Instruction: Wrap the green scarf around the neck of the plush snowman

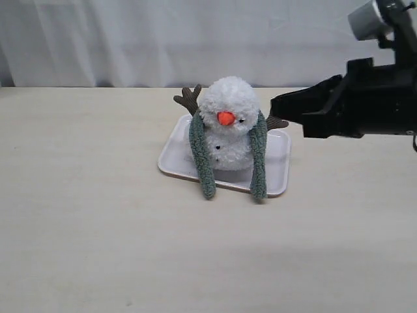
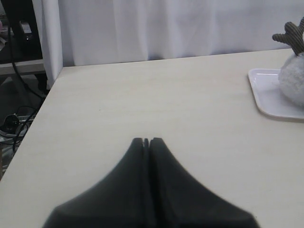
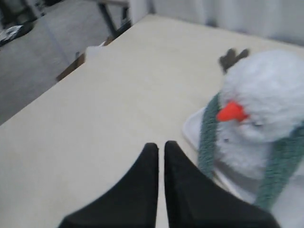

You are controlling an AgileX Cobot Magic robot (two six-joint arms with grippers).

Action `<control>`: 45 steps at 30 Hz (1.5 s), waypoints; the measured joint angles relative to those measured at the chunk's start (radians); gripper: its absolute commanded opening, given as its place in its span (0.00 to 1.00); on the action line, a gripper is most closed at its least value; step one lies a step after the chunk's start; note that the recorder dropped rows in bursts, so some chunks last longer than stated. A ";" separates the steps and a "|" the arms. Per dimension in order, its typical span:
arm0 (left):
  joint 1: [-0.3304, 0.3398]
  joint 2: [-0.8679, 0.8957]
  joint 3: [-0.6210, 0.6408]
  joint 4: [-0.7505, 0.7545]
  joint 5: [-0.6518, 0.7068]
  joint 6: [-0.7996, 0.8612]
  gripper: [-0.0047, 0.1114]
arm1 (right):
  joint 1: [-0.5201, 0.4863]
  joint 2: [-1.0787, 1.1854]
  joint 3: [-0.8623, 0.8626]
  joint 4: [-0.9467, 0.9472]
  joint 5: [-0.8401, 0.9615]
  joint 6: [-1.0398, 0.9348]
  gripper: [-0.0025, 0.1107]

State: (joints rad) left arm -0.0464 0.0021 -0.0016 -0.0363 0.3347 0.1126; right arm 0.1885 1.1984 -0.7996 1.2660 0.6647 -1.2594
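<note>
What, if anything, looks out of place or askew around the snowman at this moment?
The green scarf only drapes over the plush snowman's neck. Both ends hang straight down the front, uncrossed, to the front rim of the white tray, so it looks unfinished rather than wrapped. Nothing appears spilled or damaged.

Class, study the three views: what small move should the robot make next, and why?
Probably open the right pincer and take the nearer end of the green scarf: it only drapes the snowman's neck, both ends hanging straight down the front, uncrossed.
</note>
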 measured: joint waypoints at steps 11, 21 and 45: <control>0.000 0.000 0.000 0.000 0.000 0.000 0.04 | 0.000 -0.363 0.168 0.189 -0.339 -0.168 0.06; 0.000 0.000 0.000 0.000 0.000 0.000 0.04 | 0.000 -0.601 0.181 0.287 -0.387 -0.232 0.06; 0.000 0.000 0.000 0.000 0.000 0.000 0.04 | 0.000 -0.813 0.181 0.294 -0.359 -0.114 0.06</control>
State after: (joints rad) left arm -0.0464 0.0021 -0.0016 -0.0363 0.3347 0.1126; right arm 0.1885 0.3849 -0.6189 1.5598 0.3061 -1.3729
